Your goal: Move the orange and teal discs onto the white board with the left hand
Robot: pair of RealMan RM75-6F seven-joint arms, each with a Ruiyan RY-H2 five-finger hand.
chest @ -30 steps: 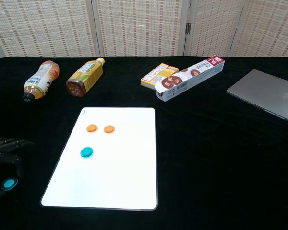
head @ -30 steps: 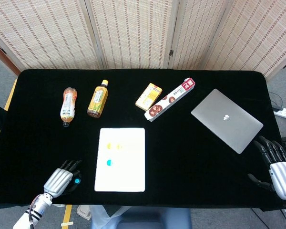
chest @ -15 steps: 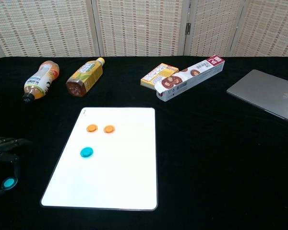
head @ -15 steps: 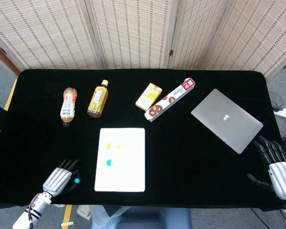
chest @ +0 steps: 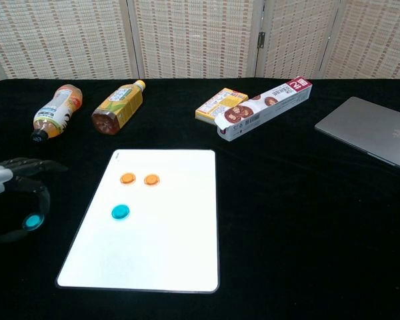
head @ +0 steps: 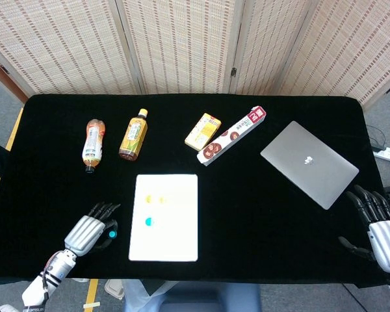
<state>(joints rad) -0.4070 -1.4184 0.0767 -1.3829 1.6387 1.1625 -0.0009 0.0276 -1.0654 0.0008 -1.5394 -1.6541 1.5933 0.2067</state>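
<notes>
Holding a teal disc (chest: 32, 221) in our left hand (head: 90, 233) at the white board's (chest: 167, 253) nine o'clock | three discs on board | right hand (head: 376, 227) seemingly spread, empty, desk (head: 247, 221) edge

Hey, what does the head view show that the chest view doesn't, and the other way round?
Only the head view shows the right hand, resting open at the table's right edge, and the whole silver laptop, which the chest view cuts off. Only the chest view shows the two small orange discs clearly; from the head they are faint marks. Both show the left hand holding a teal disc beside the white rectangular board, another teal disc on the board, two lying bottles and the two snack boxes.
</notes>
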